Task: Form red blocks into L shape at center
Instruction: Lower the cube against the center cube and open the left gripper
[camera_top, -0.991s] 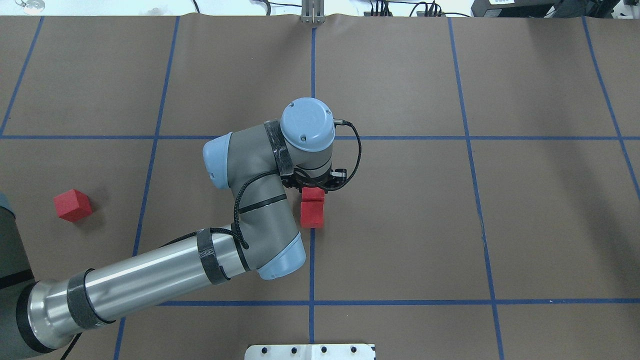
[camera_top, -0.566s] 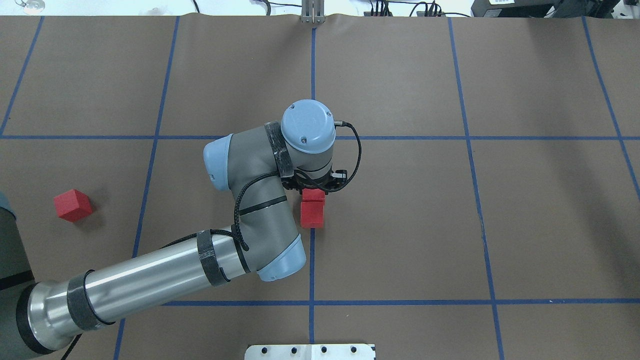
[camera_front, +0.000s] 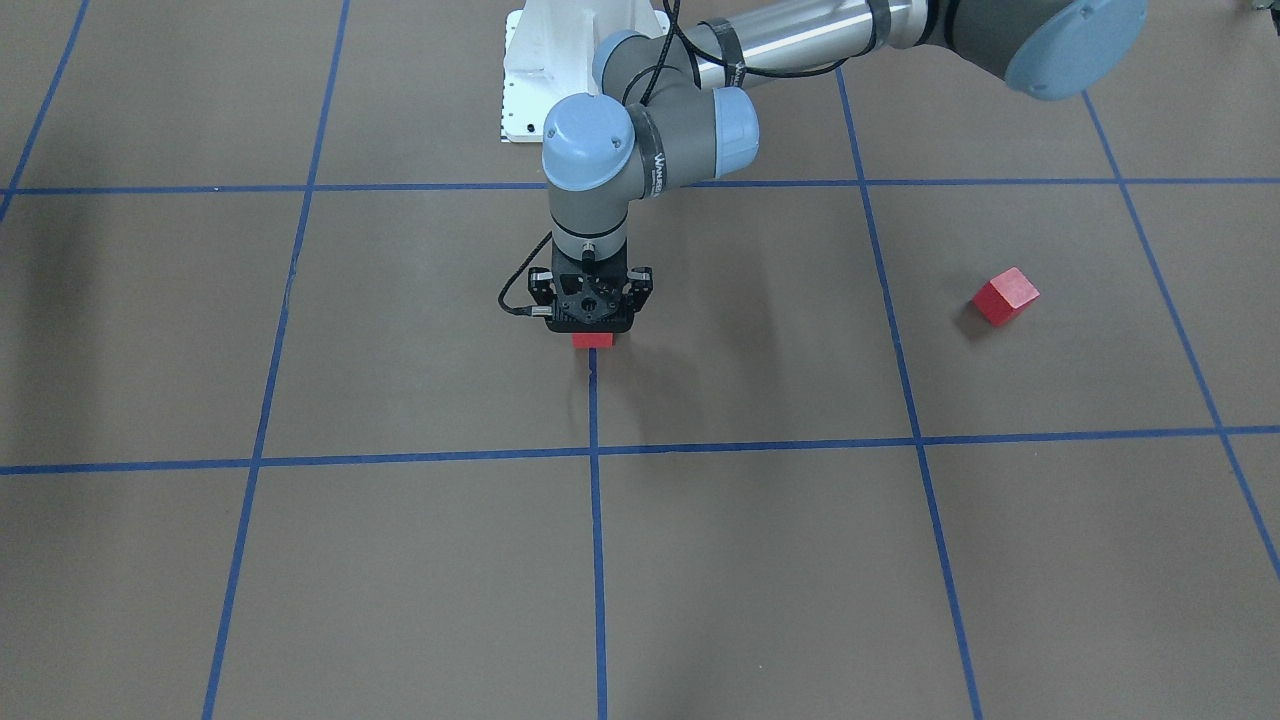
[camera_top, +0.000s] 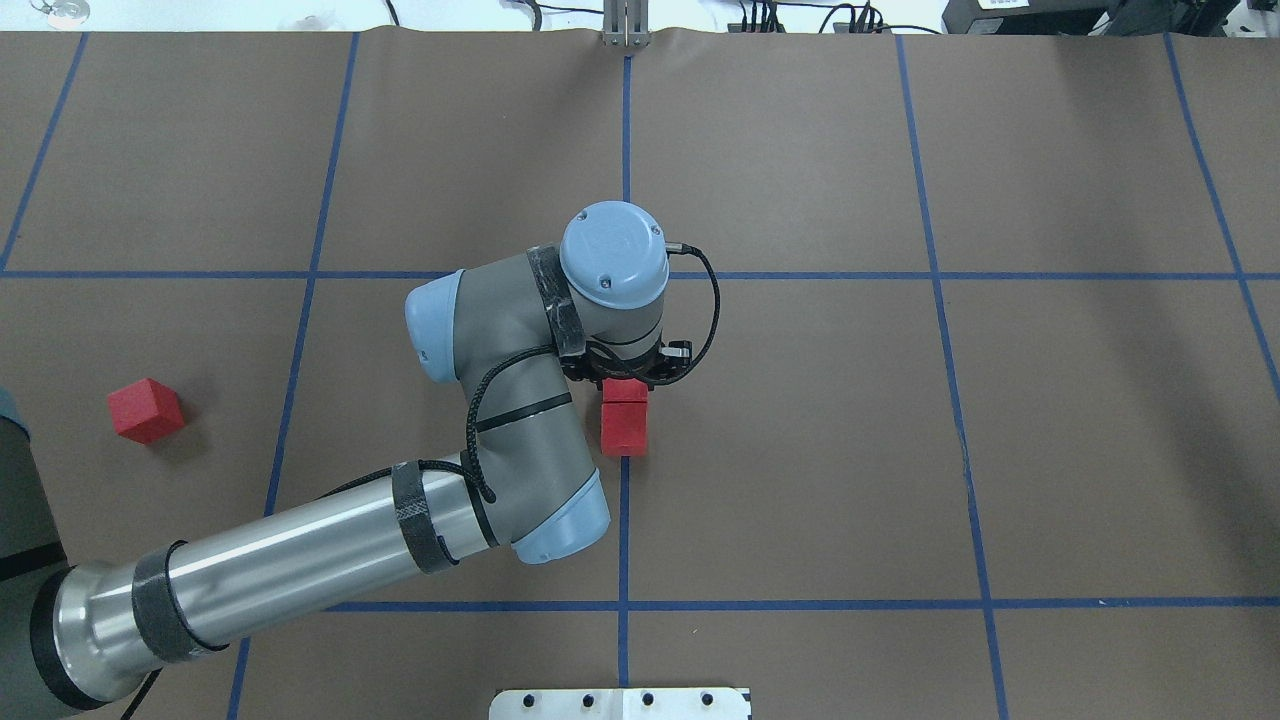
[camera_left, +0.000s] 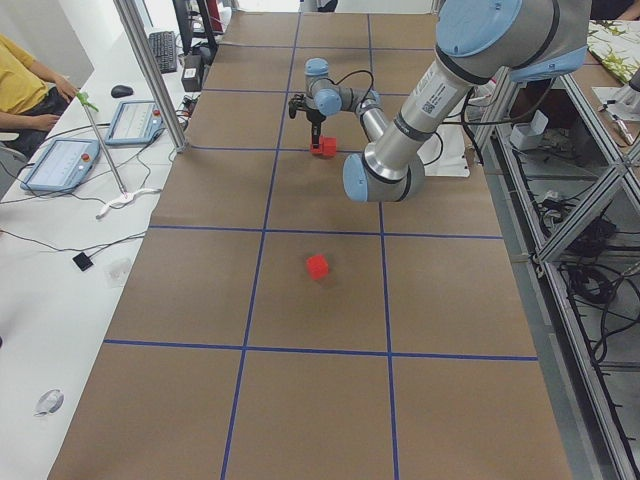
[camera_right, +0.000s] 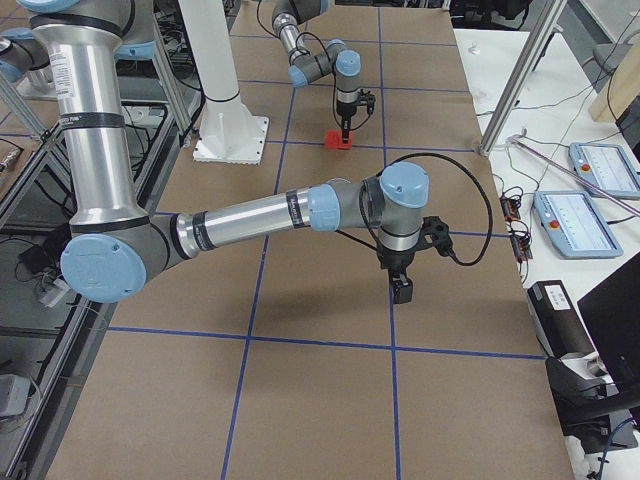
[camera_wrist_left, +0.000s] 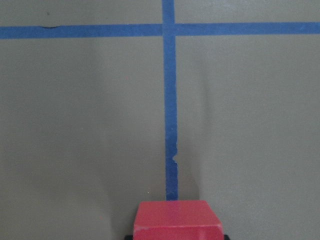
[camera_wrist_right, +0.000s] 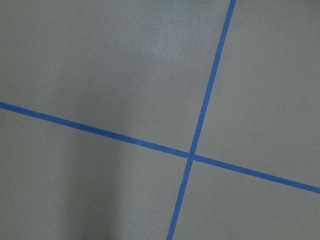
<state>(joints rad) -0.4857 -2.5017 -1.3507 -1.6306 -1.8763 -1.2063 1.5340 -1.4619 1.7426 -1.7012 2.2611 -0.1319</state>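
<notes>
Two red blocks sit in a row on the blue tape line (camera_top: 623, 480) at the center. The near block (camera_top: 625, 430) stands free. The far block (camera_top: 628, 389) touches it, and my left gripper (camera_top: 627, 382) is straight above that block, shut on it. In the left wrist view this block (camera_wrist_left: 177, 220) fills the bottom edge, with dark fingertips hugging both sides. From the front only its lower edge (camera_front: 592, 340) shows under the left gripper (camera_front: 592, 325). A third red block (camera_top: 146, 410) lies alone at far left. My right gripper (camera_right: 401, 290) hangs over bare surface; I cannot tell its state.
The white robot base plate (camera_top: 620, 703) sits at the near table edge. A metal post (camera_top: 625, 25) stands at the far edge. A side bench with tablets (camera_left: 60, 160) and a seated person's sleeve (camera_left: 25, 75) runs beyond the table's far side.
</notes>
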